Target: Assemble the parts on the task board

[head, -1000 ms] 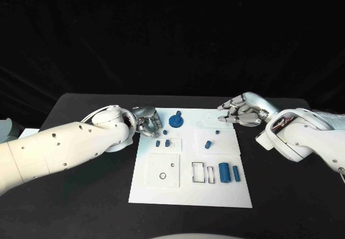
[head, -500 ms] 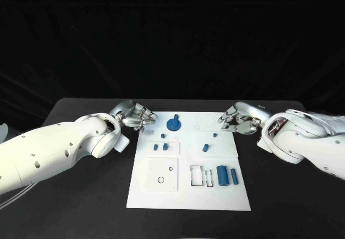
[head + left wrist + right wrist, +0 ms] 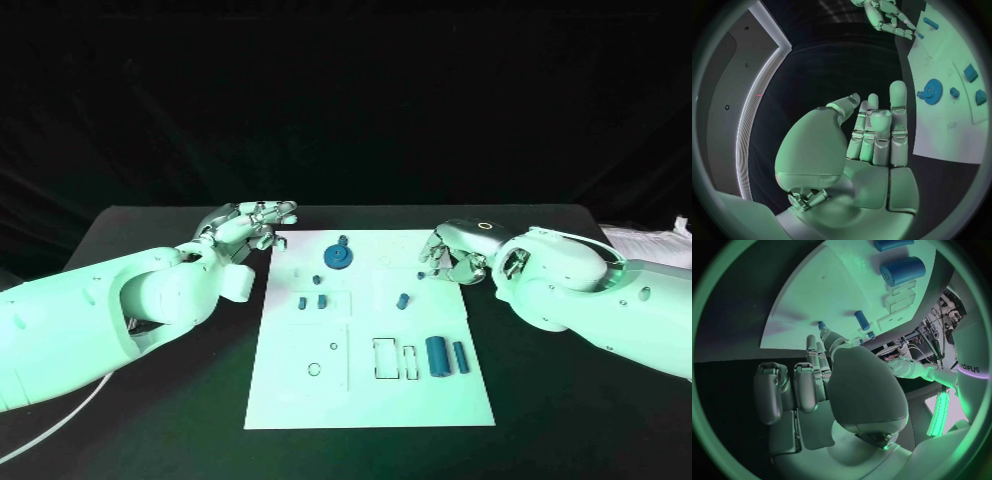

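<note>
Two hands sit at the far corners of the white board [image 3: 372, 330] in the head view, the left apart from the blue parts, the right with its thumb tip at a small blue peg. Left hand [image 3: 248, 222] — just off the board's far left corner, over the black table [image 3: 577, 400], fingers stretched out and slightly separated, holding nothing. Right hand [image 3: 450, 252] — at the board's far right edge, fingers curled inward; whether it grips anything cannot be told from here. Blue gear [image 3: 338, 256] lies on the far part of the board between the hands; small pegs [image 3: 312, 302] lie mid-board, and a thick cylinder [image 3: 437, 356] with a thin cylinder [image 3: 462, 354] just beside it lies near the right edge. Left wrist view: the left hand [image 3: 870, 135] has its fingers straight and close together, with nothing in the palm; the gear [image 3: 932, 90] lies on the board [image 3: 942, 125] beyond the fingertips. Right wrist view: the right hand [image 3: 826, 385] shows fingers folded toward the palm, with a small blue peg at the thumb tip; the thick cylinder [image 3: 902, 270] rests on the board [image 3: 829, 295] well apart from it.
</note>
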You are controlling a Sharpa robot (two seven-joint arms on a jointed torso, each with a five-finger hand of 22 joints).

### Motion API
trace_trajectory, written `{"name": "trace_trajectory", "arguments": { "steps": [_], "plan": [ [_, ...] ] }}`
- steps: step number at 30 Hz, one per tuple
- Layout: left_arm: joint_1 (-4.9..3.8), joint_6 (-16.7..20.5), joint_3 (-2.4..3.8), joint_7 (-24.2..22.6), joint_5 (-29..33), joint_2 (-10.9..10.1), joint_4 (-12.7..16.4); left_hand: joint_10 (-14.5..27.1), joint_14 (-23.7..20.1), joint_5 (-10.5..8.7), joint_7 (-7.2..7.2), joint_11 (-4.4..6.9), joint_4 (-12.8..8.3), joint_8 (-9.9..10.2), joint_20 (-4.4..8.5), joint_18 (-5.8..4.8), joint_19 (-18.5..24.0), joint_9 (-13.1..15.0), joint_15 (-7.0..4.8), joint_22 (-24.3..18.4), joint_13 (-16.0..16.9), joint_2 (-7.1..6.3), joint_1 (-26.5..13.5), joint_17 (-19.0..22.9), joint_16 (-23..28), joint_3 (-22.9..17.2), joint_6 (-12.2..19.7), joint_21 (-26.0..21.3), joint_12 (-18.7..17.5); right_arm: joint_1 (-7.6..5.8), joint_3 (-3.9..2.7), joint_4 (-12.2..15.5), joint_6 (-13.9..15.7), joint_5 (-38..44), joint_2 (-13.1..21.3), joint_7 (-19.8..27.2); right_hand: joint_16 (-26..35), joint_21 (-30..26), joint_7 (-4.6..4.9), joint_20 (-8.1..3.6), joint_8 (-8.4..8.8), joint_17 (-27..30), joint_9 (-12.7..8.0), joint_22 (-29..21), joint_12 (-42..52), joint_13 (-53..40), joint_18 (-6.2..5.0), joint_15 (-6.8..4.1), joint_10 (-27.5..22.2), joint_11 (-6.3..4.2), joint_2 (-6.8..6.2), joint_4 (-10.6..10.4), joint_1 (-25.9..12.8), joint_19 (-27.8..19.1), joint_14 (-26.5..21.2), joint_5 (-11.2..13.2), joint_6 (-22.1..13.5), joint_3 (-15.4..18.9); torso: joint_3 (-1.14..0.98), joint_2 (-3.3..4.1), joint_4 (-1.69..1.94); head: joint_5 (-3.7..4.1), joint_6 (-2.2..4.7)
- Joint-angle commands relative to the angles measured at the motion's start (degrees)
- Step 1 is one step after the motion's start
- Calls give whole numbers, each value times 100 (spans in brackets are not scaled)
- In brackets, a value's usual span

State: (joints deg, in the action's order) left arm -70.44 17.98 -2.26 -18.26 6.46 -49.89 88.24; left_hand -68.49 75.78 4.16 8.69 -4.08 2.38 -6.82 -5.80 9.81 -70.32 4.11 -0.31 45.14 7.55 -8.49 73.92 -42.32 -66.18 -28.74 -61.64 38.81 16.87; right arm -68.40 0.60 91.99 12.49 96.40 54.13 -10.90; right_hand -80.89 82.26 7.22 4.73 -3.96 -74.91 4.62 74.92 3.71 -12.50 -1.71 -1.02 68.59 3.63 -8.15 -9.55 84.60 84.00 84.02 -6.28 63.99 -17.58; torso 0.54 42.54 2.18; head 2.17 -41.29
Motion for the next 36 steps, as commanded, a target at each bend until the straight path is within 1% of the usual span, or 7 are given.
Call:
{"name": "trace_trajectory", "arguments": {
  "steps": [1,6,10,25,30,34,36],
  "plan": [
    [-1,-218,0,-430,570,-36,71,32,-10,22,-10,5,-2,-22,35,71,-9,-7,-18,-10,12,55,2,12,20,30,-15,-27,37,37,6,-14,-340,508,-50,-226,22,-24,-46,54,29,-149,-10,361,-17,73,-104,18,-60,-8,-66,3,-12,31,341,33,16,-63,0,3,15,24,0],
    [3,-241,-3,-457,593,-105,152,53,-8,29,-10,6,-3,-27,37,70,-17,-8,-19,-21,26,77,5,6,10,45,-13,-41,71,79,8,-44,-407,593,-129,-224,26,-30,-56,51,26,-143,-10,355,-15,146,-105,11,-68,-12,-73,3,-21,29,341,42,25,-123,0,-1,4,30,-16],
    [5,-250,-7,-473,600,-142,187,71,-3,40,-9,5,-2,-28,39,70,-26,-10,-19,-29,35,84,0,3,1,60,-8,-50,95,98,8,-80,-452,678,-188,-214,32,-39,-100,14,21,-137,-6,347,-7,230,-109,-44,-55,-49,-69,-5,-51,27,342,42,48,-197,-2,-3,6,50,-16],
    [6,-401,-20,-477,603,-227,243,132,-21,60,-8,4,-30,-32,41,68,-36,-13,-19,-49,56,101,25,48,10,80,5,-78,150,161,15,-215,-518,738,-354,-206,33,-147,-116,-25,21,-137,-2,196,-5,317,-145,-78,-30,-67,-56,-12,-84,-41,346,37,72,-278,-1,2,11,16,-50],
    [7,-407,-21,-466,603,-225,243,132,-21,60,-8,4,-30,-32,41,68,-36,-13,-19,-49,56,101,25,48,10,80,5,-78,150,173,16,-265,-545,739,-412,-202,33,-151,-113,-32,21,-136,-1,193,-4,342,-145,-80,-24,-67,-43,-15,-93,-40,347,36,77,-306,-4,1,3,-1,-51],
    [7,-410,-21,-446,603,-225,245,154,-24,63,-6,3,-44,-34,41,68,-41,-15,-18,-56,64,106,38,58,8,87,12,-88,174,178,17,-299,-597,740,-446,-202,31,-149,-130,-45,-4,-140,18,200,15,409,-142,-89,55,-86,30,21,-70,-29,351,64,158,-422,-1,1,5,5,-59],
    [7,-407,-21,-437,603,-225,247,167,-25,63,-4,1,-51,-34,41,67,-44,-15,-17,-60,68,108,44,63,7,91,16,-93,185,179,17,-315,-672,740,-457,-207,18,-142,-138,-54,-25,-157,37,214,28,442,-138,-96,135,-101,113,83,-7,-19,356,214,231,-539,-1,-3,5,12,-61]
  ]
}}
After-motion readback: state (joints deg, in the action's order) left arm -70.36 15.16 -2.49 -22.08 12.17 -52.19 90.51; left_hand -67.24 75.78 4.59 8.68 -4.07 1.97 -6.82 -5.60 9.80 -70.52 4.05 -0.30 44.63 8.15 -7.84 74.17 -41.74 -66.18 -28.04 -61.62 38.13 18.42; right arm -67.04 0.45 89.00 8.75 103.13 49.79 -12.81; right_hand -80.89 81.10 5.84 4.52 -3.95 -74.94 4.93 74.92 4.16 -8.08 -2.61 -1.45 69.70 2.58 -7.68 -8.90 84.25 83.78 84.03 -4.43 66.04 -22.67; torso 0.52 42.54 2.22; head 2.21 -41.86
